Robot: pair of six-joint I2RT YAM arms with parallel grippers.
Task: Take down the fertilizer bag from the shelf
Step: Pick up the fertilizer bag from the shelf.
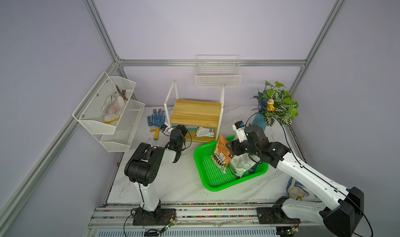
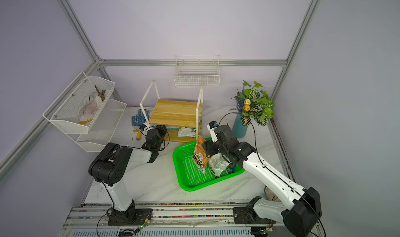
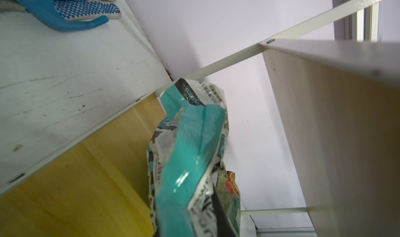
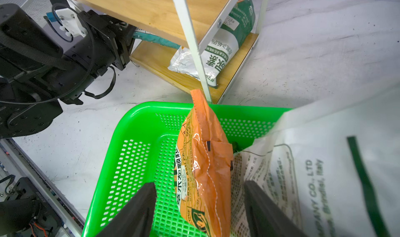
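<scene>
- In both top views, the shelf (image 1: 194,113) stands at frame centre on the table (image 1: 173,181). The left gripper (image 1: 184,128) reaches under its top board, at the left end of the lower tier, where the teal fertilizer bag (image 1: 192,128) shows. A white-and-green bag (image 1: 205,132) lies further right on the same tier.
- In both top views, right of centre, the right gripper (image 1: 230,148) hangs over the green basket (image 1: 216,187). It is at an upright orange bag (image 1: 221,152) that stands just beside a white bag (image 1: 242,163).
- In the left wrist view, the teal fertilizer bag (image 3: 194,149) runs, crumpled, from frame centre to the bottom edge. The jaws are pressed together on its near end (one dark finger (image 3: 219,207) shows there). Whether the bag touches the yellow lower board (image 3: 86,181) at lower left cannot be told.
- In the right wrist view, the jaws are spread, with both fingers (image 4: 134,210) at the bottom edge. The orange bag (image 4: 201,160) stands between them, ungripped. The shelf (image 4: 151,6) fills the top of the frame.
</scene>
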